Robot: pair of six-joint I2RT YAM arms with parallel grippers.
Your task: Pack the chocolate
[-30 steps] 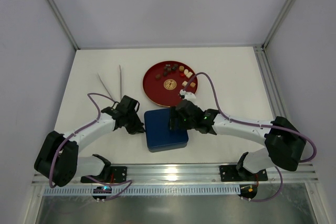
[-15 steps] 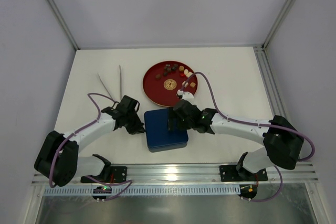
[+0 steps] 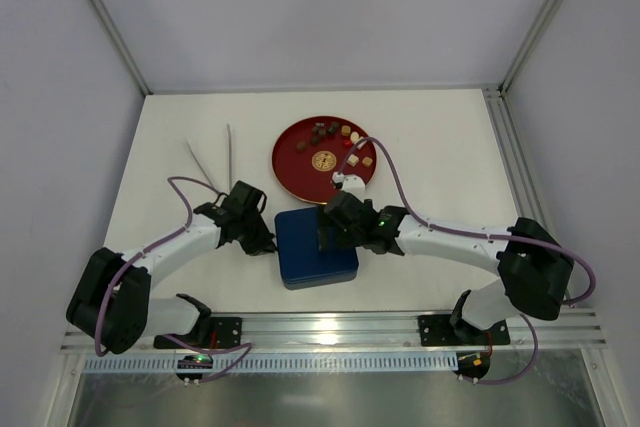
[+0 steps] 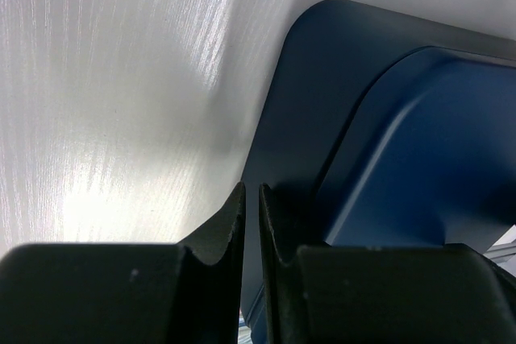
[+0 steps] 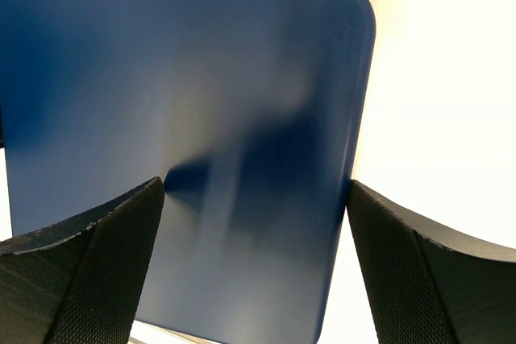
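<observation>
The chocolate (image 3: 333, 132), several small brown, cream and reddish pieces, lies along the far rim of a red plate (image 3: 297, 163) with a gold emblem (image 3: 323, 160) at its middle. A dark blue square box with its lid (image 3: 318, 255) on stands on the table in front of the plate. My left gripper (image 3: 267, 244) is shut, its tips (image 4: 250, 192) down at the lid's left edge (image 4: 322, 102). My right gripper (image 3: 324, 235) is wide open just above the lid (image 5: 201, 78), its fingers (image 5: 97, 263) spread across the lid's near right part. It holds nothing.
A pair of white tongs (image 3: 214, 158) lies on the table left of the plate. Grey walls close in the left, back and right sides. A metal rail (image 3: 330, 327) with the arm bases runs along the near edge.
My right gripper has opened a little wider over the blue lid. The left arm, lid and plate have not moved.
</observation>
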